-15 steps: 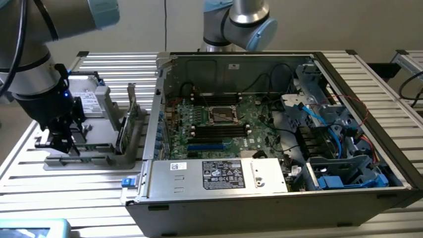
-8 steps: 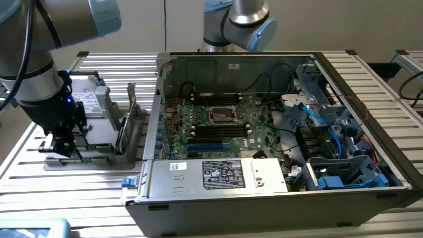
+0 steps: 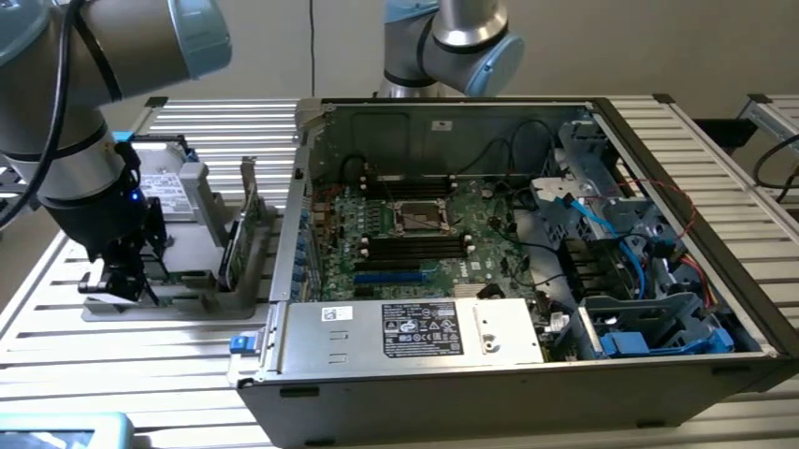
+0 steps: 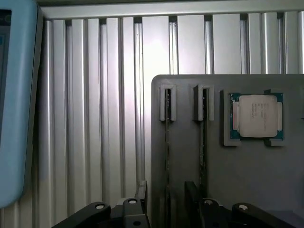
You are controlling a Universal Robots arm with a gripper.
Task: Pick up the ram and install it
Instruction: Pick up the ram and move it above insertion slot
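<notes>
**Figure.** My gripper (image 4: 166, 202) poised over the grey parts holder (image 4: 247, 180), which lies on the slatted metal table (image 4: 95, 118). In the exterior view, my arm (image 3: 75, 178) reaches down at that view's left, and the open computer case (image 3: 699, 187) sits well apart at that view's right.

**(a) End effector.** My fingers (image 4: 140, 194) are partly open and carry nothing. A gap shows on each inner side, so I judge there is no contact with anything yet.

**(b) The ram.** The ram (image 4: 167, 142) stands on its thin edge in a groove of the holder, so that from the wrist it appears as a dark narrow line. Its far end is seated in a small clip (image 4: 167, 102).

**(c) Governing relation.** The ram lies directly below and between my two fingers, roughly centred in the gap. Its long axis runs along the groove, away from my fingertips toward the clip, so the closing line of the jaws crosses its thin dimension at right angles. One finger is on the bare-table side of the holder's edge, and the other stands in the space between the two grooves.

**(d) Neighbours.** A second stick (image 4: 203, 147) stands parallel in the adjoining groove, just outside my grasp. A processor (image 4: 256, 116) rests flat in its recess farther along the holder.
</notes>
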